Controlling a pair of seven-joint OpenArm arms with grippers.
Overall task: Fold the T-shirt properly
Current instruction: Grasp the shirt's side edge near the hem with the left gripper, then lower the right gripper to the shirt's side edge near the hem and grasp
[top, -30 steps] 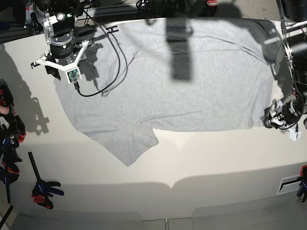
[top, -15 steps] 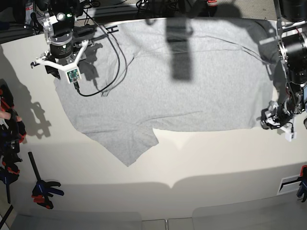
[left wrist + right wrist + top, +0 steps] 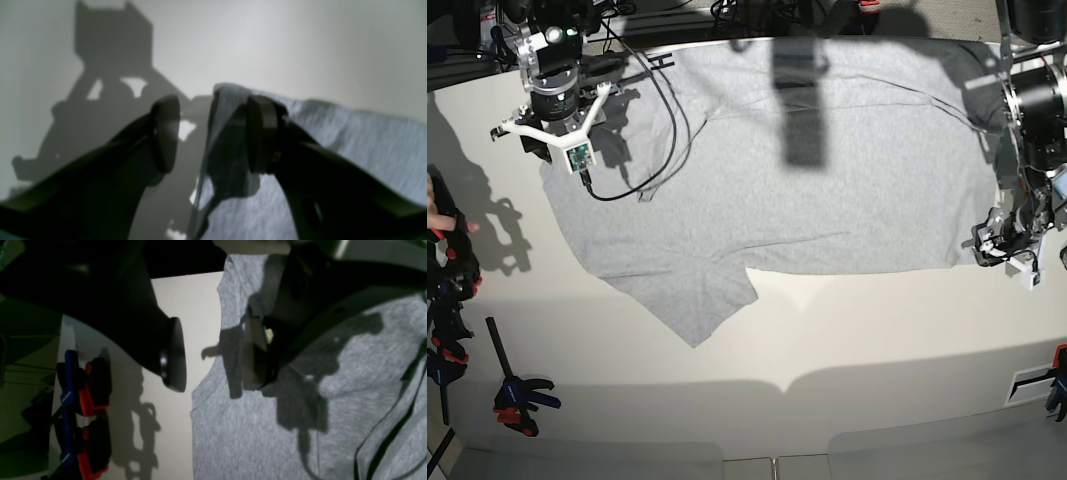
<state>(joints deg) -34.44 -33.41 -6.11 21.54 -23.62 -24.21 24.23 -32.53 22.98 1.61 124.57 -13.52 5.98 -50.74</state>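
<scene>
Across the white table point(image 3: 827, 340) the T-shirt point(image 3: 807, 190) lies spread flat, plain grey side up, one sleeve pointing toward the near edge. At its corner on the base view's right, the left gripper point(image 3: 208, 133) has its jaws parted, a lifted fold of cloth draped against the inner face of one pad, seemingly not pinched, though the view is blurred. Over the opposite edge, the right gripper point(image 3: 213, 353) hangs with jaws wide, gripping nothing, beside clamps point(image 3: 83, 406)

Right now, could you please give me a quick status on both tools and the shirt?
Left tool open, shirt corner between its pads. Right tool open over the T-shirt edge. Shirt flat, unfolded. Cable above it.
</scene>
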